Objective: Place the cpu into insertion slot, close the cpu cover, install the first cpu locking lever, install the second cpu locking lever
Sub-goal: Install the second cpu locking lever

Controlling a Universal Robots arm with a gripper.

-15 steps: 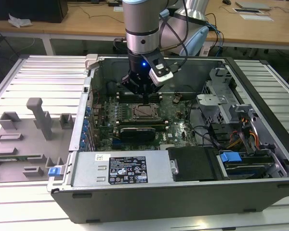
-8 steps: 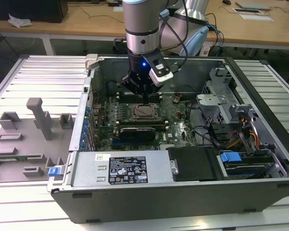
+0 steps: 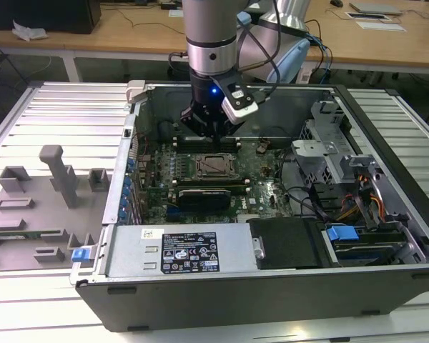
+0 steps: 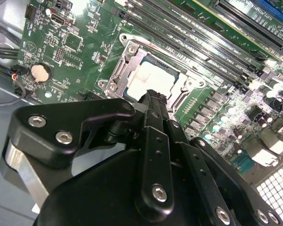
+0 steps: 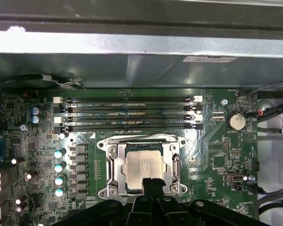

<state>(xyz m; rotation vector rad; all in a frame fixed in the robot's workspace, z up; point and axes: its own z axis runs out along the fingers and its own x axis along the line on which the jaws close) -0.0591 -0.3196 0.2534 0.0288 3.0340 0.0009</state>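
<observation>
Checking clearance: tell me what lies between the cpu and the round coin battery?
In the first wrist view, the cpu cover's metal frame edge, then green circuit board with small parts, lie between the cpu and coin battery.

Probably lab, open computer case (image 3: 272, 279), slatted workbench (image 3: 64, 114)

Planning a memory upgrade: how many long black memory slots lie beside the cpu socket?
4, parallel between the case wall and the cpu in the first wrist view: first slot, second slot, third slot, fourth slot. More lie on the cpu's other side, mostly hidden in that view.
</observation>
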